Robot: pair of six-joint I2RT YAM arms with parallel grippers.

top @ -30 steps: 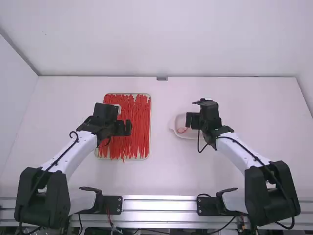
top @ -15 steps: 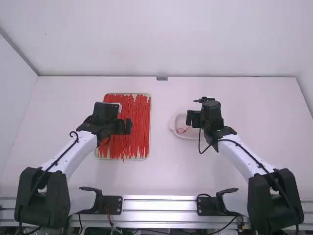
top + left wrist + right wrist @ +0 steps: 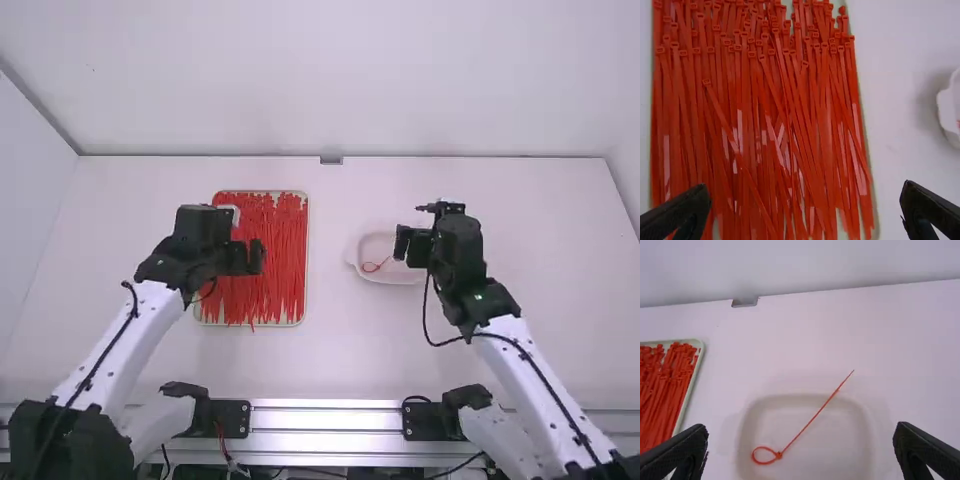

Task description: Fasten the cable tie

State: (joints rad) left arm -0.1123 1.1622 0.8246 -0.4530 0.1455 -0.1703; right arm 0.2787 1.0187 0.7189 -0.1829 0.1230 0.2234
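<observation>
Left wrist view cuts off cable ties (image 3: pixel 765 140) and white dish (image 3: pixel 949 107).

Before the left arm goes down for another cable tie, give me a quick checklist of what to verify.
1. Left gripper open: ok.
2. Left gripper above the loose cable ties in the tray: ok.
3. One tie lying apart for a clean pick: not ok, they overlap.
4. Right gripper open and empty: ok.
5. Looped tie resting in the dish: ok, tail over the rim.
</observation>
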